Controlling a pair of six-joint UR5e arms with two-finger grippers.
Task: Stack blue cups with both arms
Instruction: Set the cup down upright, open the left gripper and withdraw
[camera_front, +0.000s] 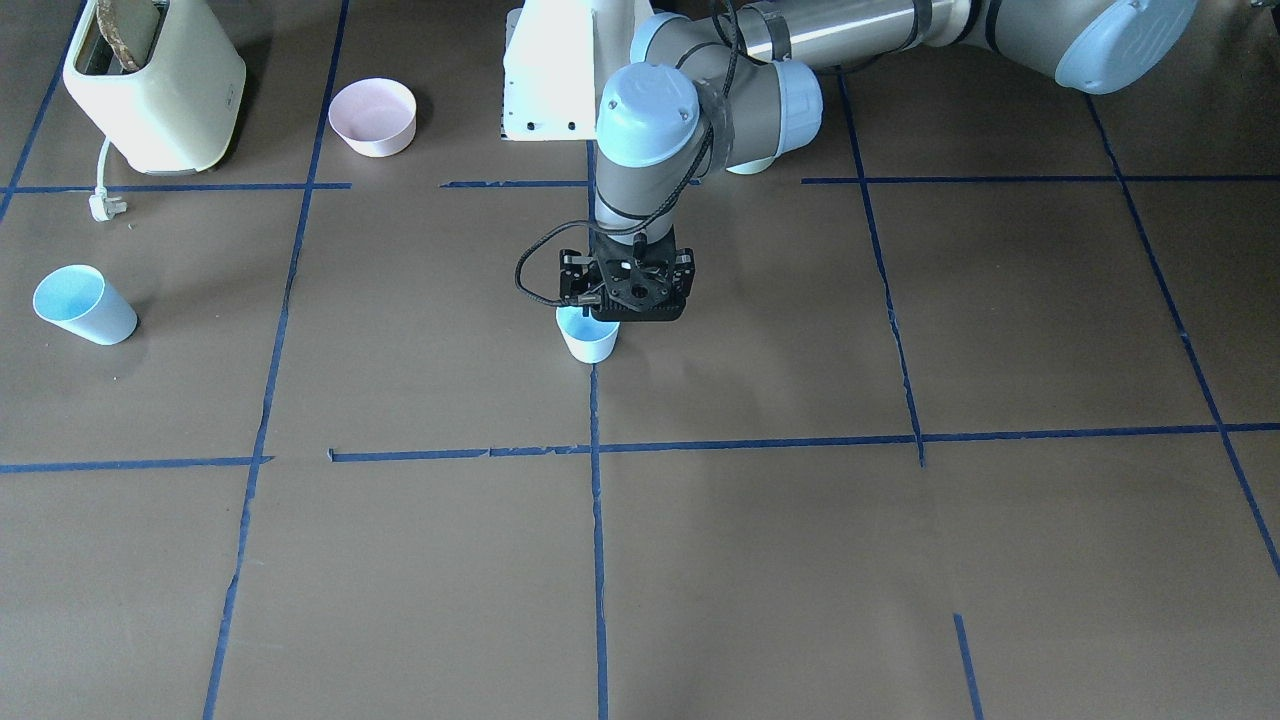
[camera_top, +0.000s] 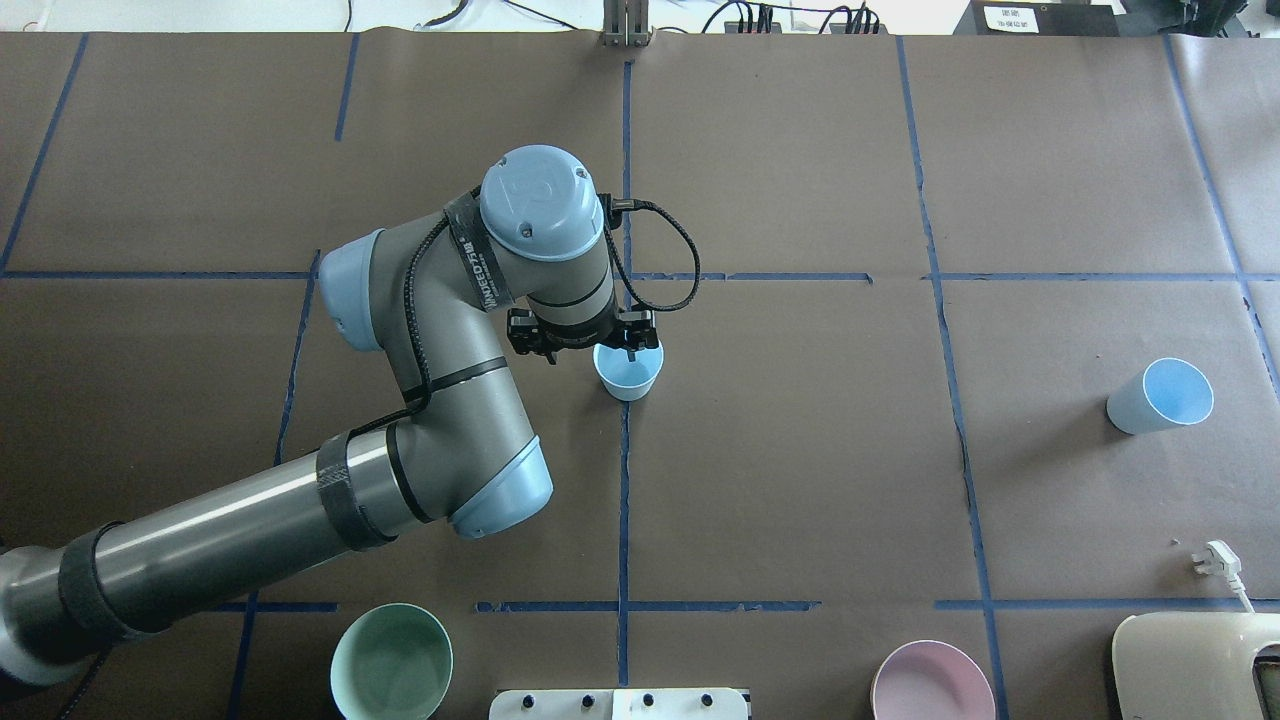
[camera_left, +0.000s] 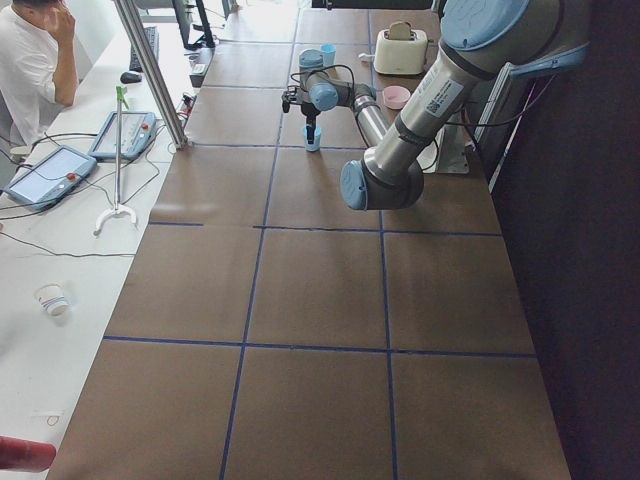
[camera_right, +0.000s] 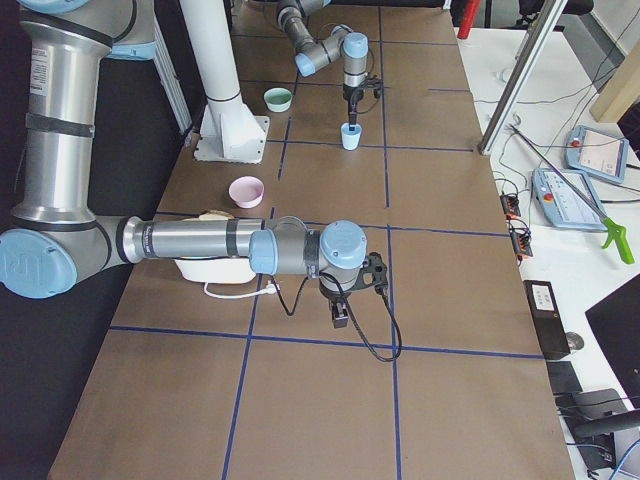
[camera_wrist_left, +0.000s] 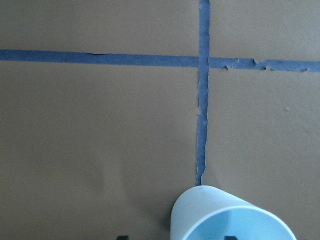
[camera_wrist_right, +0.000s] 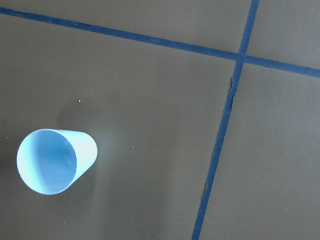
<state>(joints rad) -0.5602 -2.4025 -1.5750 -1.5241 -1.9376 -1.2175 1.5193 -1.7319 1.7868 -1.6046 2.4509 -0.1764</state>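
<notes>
One blue cup (camera_top: 628, 372) stands upright near the table's middle on a tape line; it also shows in the front view (camera_front: 588, 337). My left gripper (camera_front: 625, 292) hangs straight down over its rim. In the left wrist view the cup (camera_wrist_left: 227, 217) fills the bottom edge, with one dark fingertip outside its wall and one inside, apart, so the gripper is open. The second blue cup (camera_top: 1160, 396) stands alone far to the right, also in the right wrist view (camera_wrist_right: 54, 161). My right gripper (camera_right: 340, 312) shows only in the exterior right view; I cannot tell its state.
A cream toaster (camera_front: 150, 90) with its loose plug (camera_front: 103, 206) stands at the robot's right near corner. A pale pink bowl (camera_top: 930, 685) and a mint-green bowl (camera_top: 390, 662) flank the white pedestal (camera_front: 550, 70). An operator sits beyond the far edge.
</notes>
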